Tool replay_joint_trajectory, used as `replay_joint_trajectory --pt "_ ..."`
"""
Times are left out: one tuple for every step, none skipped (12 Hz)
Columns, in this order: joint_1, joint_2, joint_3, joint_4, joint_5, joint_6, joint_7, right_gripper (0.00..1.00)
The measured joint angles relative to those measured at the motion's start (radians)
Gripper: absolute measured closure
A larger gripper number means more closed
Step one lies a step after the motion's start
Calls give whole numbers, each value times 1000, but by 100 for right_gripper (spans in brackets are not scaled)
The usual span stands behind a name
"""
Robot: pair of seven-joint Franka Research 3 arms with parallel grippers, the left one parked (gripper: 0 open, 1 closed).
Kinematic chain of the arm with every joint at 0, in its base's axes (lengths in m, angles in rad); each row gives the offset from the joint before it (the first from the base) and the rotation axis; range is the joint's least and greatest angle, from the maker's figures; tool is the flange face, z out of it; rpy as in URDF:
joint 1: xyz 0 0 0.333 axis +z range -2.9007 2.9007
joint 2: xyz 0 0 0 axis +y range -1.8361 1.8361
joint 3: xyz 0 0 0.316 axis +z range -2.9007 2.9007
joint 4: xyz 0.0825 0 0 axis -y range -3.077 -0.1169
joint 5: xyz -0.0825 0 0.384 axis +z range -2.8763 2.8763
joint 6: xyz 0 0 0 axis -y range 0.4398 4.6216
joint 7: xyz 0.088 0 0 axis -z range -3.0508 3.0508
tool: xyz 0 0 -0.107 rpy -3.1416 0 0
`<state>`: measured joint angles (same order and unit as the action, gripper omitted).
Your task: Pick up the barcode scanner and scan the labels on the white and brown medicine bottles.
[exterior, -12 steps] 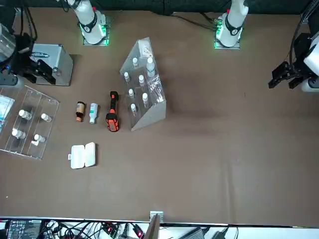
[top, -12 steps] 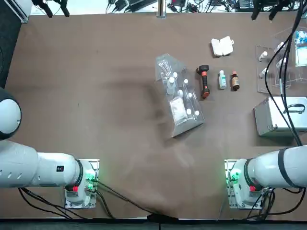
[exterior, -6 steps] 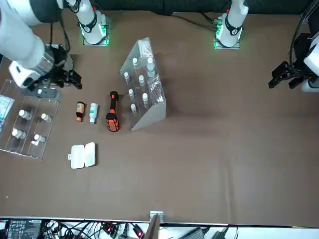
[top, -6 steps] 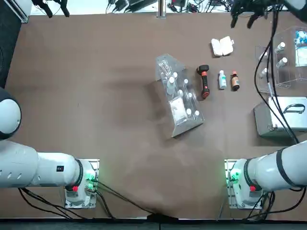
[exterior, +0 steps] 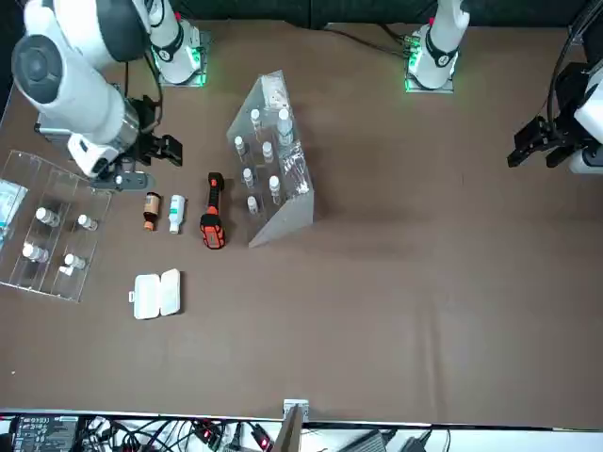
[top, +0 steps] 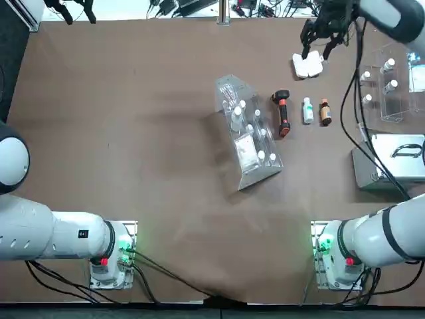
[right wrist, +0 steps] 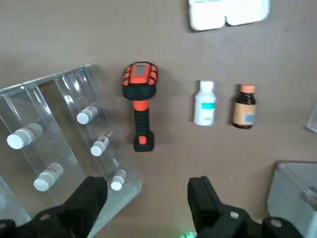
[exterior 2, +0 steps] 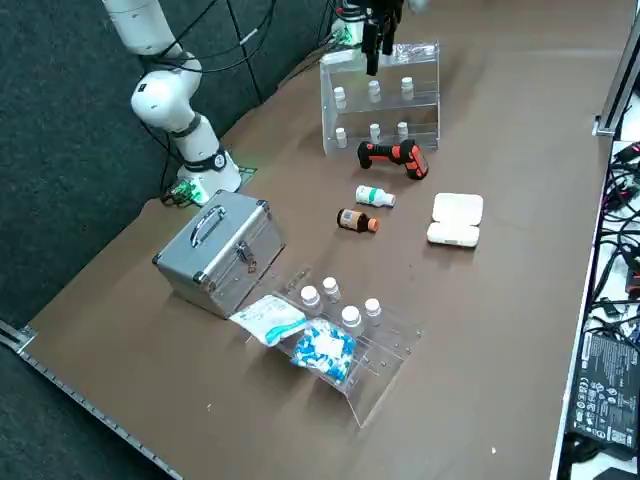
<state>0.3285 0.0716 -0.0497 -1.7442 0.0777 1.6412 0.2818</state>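
The barcode scanner (top: 283, 113) (exterior: 213, 222) (exterior 2: 393, 155) (right wrist: 140, 104) lies flat on the brown table, black with an orange-red head. Beside it lie the white bottle (top: 307, 110) (exterior: 176, 213) (exterior 2: 373, 196) (right wrist: 204, 103) and the brown bottle (top: 325, 112) (exterior: 152, 210) (exterior 2: 356, 220) (right wrist: 244, 106), side by side, caps pointing away from the robot. My right gripper (top: 317, 44) (exterior: 151, 162) (exterior 2: 372, 45) (right wrist: 146, 198) hangs open well above them, holding nothing. In the wrist view the scanner shows in the gap between its fingers, far below.
A clear sloped rack of white-capped vials (top: 249, 136) (exterior: 268, 160) (exterior 2: 380, 95) (right wrist: 59, 144) stands just beside the scanner. A white case (top: 307, 64) (exterior: 157, 294) (exterior 2: 455, 220) lies beyond the bottles. A silver metal case (top: 388, 163) (exterior 2: 218, 250) and a clear vial tray (top: 388, 80) (exterior: 47, 226) sit at the right edge.
My right arm has swung in from over the vial tray and metal case at the table's right edge toward the bottles and scanner. Nothing on the table has moved.
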Motion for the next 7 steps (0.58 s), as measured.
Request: replay_joint_trajectory --pt "17 0 0 -25 2 35 0 0" --pt "41 1 0 -57 4 82 0 0" --pt "68 1 1 -96 5 141 0 0" --pt "109 3 2 -191 5 269 4 0" --pt "119 3 2 -237 5 325 5 0" --pt "122 3 2 -275 5 366 5 0" --pt "121 3 1 -306 5 397 5 0"
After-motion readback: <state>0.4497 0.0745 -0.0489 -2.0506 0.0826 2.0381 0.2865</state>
